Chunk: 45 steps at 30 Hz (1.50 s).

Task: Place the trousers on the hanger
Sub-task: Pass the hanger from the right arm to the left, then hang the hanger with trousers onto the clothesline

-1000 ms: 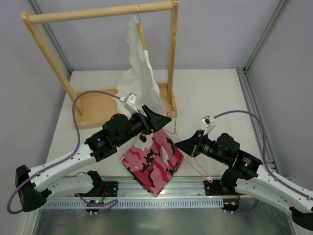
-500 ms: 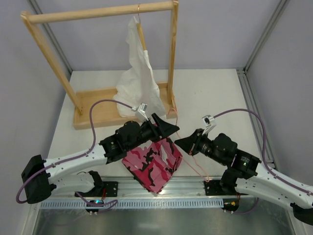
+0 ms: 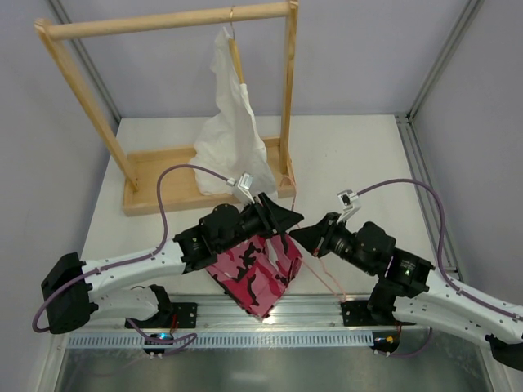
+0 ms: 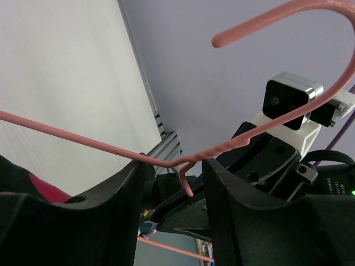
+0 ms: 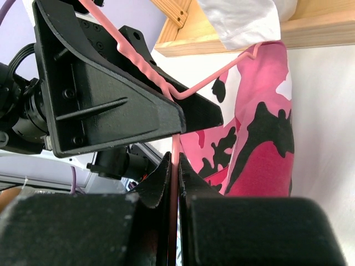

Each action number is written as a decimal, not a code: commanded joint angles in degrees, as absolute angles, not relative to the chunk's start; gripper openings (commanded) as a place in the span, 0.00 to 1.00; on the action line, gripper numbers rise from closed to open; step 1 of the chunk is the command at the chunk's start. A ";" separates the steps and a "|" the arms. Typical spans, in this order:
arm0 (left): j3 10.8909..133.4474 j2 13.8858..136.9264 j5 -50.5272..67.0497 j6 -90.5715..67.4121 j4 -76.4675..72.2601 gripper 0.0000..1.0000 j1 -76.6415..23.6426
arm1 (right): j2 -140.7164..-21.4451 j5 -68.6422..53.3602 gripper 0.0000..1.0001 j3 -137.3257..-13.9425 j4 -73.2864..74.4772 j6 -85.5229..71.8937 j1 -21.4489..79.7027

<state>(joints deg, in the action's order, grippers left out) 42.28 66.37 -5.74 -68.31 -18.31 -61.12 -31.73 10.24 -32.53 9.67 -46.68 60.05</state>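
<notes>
Nearest, one metal rail (image 3: pixel 315 317) ran along the front edge of the bench (image 3: pixel 351 155), with two arm bases bolted to it. Just beyond it was the one pair of trousers (image 3: pixel 253 273), folded into a pink, white and black slab between the two arms, its near corner overlapping the rail. Its far part was hidden under the left arm's wrist. Whether any wire passed through the cloth could not be told.

Above the far edge of the trousers the two grippers met nose to nose. The right gripper (image 5: pixel 173 158) had its jaws pinched on one straight run of the single pink wire hanger (image 4: pixel 230 145). The left gripper (image 4: pixel 173 166) had its jaws spread, and the hanger's twisted neck crossed the gap between them, with the hook curving up beyond. From above, two thin pink lines of the hanger slanted toward the rail beside the right arm.

Farthest back stood one wooden rack (image 3: pixel 163 20) on its flat base. One tan wooden hanger (image 3: pixel 237 57) hung from the top bar, bearing one white garment (image 3: pixel 233 122) that trailed down to the base.
</notes>
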 commanded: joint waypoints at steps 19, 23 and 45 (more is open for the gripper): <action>55.19 50.82 -14.67 -63.46 19.93 0.00 -61.17 | -34.64 10.46 0.38 -41.31 2.63 -45.97 65.57; 54.49 42.12 -18.36 -63.89 29.07 0.01 -61.17 | -31.39 11.60 0.47 -40.87 3.78 -46.67 65.65; 94.92 53.69 -40.94 -42.11 61.53 0.00 -61.08 | -33.49 13.18 0.80 -48.16 15.29 -42.54 65.65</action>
